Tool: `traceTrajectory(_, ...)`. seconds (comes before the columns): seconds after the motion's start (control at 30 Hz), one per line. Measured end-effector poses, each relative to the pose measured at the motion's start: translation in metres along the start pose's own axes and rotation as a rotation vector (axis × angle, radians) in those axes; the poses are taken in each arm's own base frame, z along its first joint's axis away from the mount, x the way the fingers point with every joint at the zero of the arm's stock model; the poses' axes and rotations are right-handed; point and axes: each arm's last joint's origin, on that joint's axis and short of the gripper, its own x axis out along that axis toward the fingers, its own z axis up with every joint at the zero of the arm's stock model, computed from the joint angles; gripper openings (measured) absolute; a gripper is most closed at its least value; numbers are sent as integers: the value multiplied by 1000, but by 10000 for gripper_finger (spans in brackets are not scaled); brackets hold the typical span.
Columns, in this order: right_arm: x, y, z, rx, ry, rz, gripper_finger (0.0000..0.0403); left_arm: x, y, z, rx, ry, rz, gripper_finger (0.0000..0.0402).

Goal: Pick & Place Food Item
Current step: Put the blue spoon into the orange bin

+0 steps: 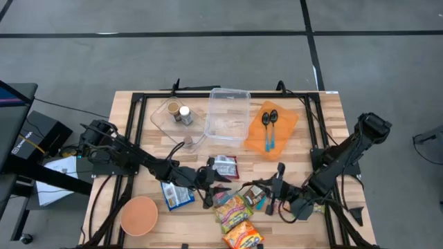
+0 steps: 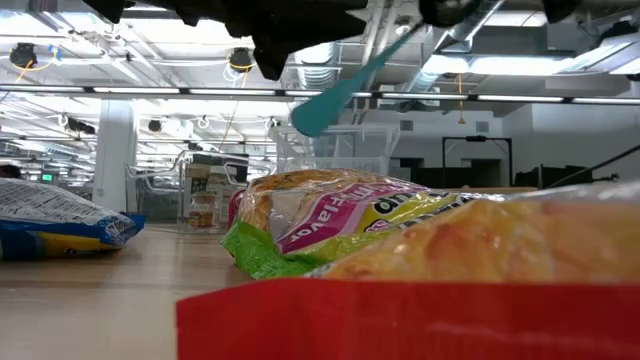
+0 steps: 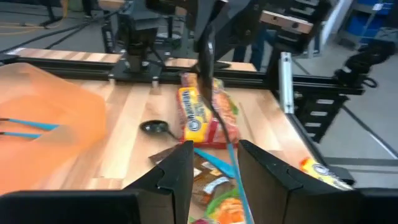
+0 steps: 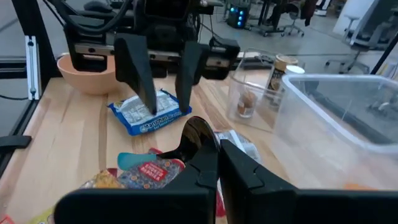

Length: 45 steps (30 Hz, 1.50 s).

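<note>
My left fingers [image 1: 208, 183] hung well above the middle of the worktop [image 1: 329, 117] and stood apart, with nothing clamped. The thin teal handle of a spoon [image 2: 325, 105] ran through the gap between them and did not look pinched. My right fingers [image 1: 277, 194] were pressed together, facing the left ones across a short gap. The spoon's black bowl showed just past their tips, so they seemed to be holding that spoon up off the wood.

The food lay under and around both sets of fingers. The snack packets [image 1: 233, 209] sat on the worktop between them and a little nearer the front edge, and no finger touched them. A blue bag [image 1: 176, 196] lay just beside my left fingers, on the side of the round bowl [image 1: 138, 216].

From table height the packets filled the foreground and hid most of the worktop behind them. Only the spoon's teal end and some dark parts overhead showed there. I could not tell exactly where on the spoon my right fingers gripped. The print on the packets was also too blurred to read.

My left arm stretched in from the left edge. My right arm came down at a slant from the right rear corner, past the orange cloth [image 1: 285, 119].
</note>
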Motion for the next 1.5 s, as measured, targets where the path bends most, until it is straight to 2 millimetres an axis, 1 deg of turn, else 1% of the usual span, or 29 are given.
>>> traceTrajectory(0.23, 21, 21, 16, -46, -8, -40, 0, 0, -2, 1, -12, -4, -72, 121)
traceTrajectory(0.4, 31, 36, 22, -147, -26, -133, 0, 0, -2, 1, -31, -1, -78, 123)
traceTrajectory(0.47, 32, 43, 26, -167, -40, -155, 0, 0, -2, 1, -31, -1, -72, 123)
traceTrajectory(0.57, 27, 49, 36, -167, -64, -190, 0, 0, -1, 1, -29, 3, -49, 120)
traceTrajectory(0.77, 17, 56, 41, -170, -77, -181, 0, 0, 0, 2, -32, -8, -37, 117)
traceTrajectory(0.93, 17, 55, 41, -172, -76, -182, 0, 0, 0, 3, -27, -19, -37, 87)
traceTrajectory(1.0, 17, 55, 41, -174, -75, -182, 0, 0, 0, 4, -28, -25, -39, 65)
traceTrajectory(1.1, 17, 55, 41, -177, -74, -183, 0, 0, 0, 4, -26, -24, -43, 19)
traceTrajectory(1.13, 17, 55, 40, -178, -74, -183, 0, 0, 0, 3, -23, -23, -44, 10)
traceTrajectory(1.33, 17, 55, 40, -177, -74, -182, 5, 0, -1, 4, -19, -28, -47, 3)
traceTrajectory(1.43, 14, 57, 40, -176, -75, -168, 24, 0, -3, 6, -19, -49, -88, 3)
traceTrajectory(1.5, 11, 58, 41, -165, -80, -158, 43, -1, -6, 9, -16, -79, -155, 1)
